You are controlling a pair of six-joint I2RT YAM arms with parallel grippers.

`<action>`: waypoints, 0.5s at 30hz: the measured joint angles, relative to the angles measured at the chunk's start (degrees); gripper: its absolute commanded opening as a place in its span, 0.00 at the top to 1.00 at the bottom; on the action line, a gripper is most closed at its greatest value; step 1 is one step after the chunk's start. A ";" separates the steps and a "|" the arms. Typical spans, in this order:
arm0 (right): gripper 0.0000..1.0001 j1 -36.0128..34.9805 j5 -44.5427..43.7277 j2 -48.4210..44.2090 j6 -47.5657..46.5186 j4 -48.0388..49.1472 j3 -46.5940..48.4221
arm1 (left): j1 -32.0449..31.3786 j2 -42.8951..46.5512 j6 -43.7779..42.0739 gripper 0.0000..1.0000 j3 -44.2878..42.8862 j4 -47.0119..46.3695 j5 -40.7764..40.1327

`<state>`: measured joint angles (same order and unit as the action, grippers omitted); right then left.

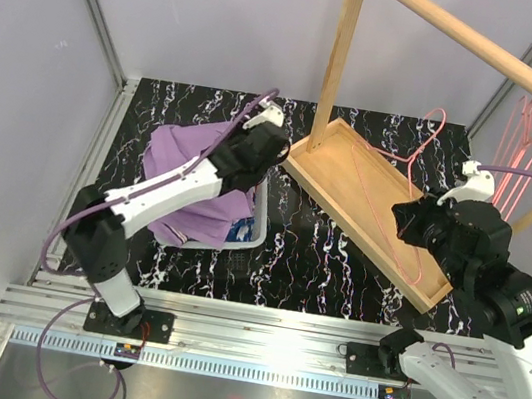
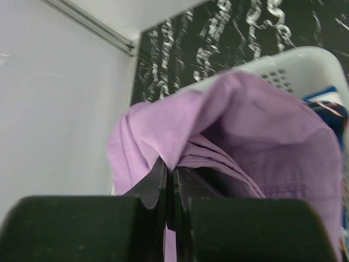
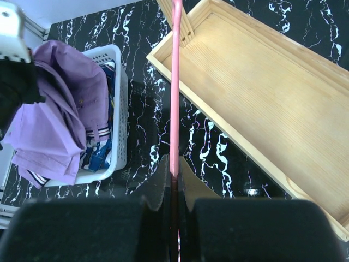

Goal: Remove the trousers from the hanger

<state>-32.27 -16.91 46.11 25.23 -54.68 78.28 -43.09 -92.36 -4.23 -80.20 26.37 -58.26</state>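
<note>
Trousers in plain lilac [image 3: 60,103] lie heaped over the white basket [image 3: 122,98] and spill past its rim on the side away from the wooden tray [image 3: 256,93]. A second pair, blue with white and red patches [image 3: 101,153], sits inside the basket beneath them. My left gripper [image 2: 169,172] hangs just above the basket, its fingers pressed together on a fold of the lilac cloth. My right gripper [image 3: 174,177] is well apart from the basket, out over the tray side, clamped narrow on the wire of a pink hanger [image 3: 175,82] that carries no cloth I can see. I judge both pairs to be off the hanger, and the step in hand to be laying the lilac pair down. The next move calls for parting the left fingers and lifting straight up, so the fold drops onto the basket and is not dragged back out. From overhead the left fingers are hidden under their own wrist. Cloth covers most of the basket, so I cannot tell how the blue pair lies. The right wrist camera shows only one straight run of wire, with the hook cut off.
</note>
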 measured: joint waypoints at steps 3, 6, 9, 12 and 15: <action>1.00 0.00 -0.02 -0.13 0.00 0.09 -0.79 | 0.09 -4.31 2.84 1.00 -4.28 5.29 4.17; 1.00 0.00 -0.02 -0.26 0.00 0.37 -1.53 | 0.02 -7.43 4.85 1.00 -7.65 11.39 8.87; 1.00 0.00 0.00 -0.37 0.02 0.39 -1.97 | 0.02 -9.66 5.88 1.00 -10.78 18.56 13.27; 1.00 0.00 0.04 -0.48 0.04 0.44 -2.12 | 0.04 -10.27 5.99 1.00 -12.09 24.57 17.51; 1.00 0.00 0.09 -0.59 0.09 0.94 -2.16 | 0.09 -10.32 5.75 1.00 -11.96 28.46 22.16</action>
<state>-32.27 -16.82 45.52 25.32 -53.74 76.12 -43.00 -102.67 1.52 -92.16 54.83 -36.10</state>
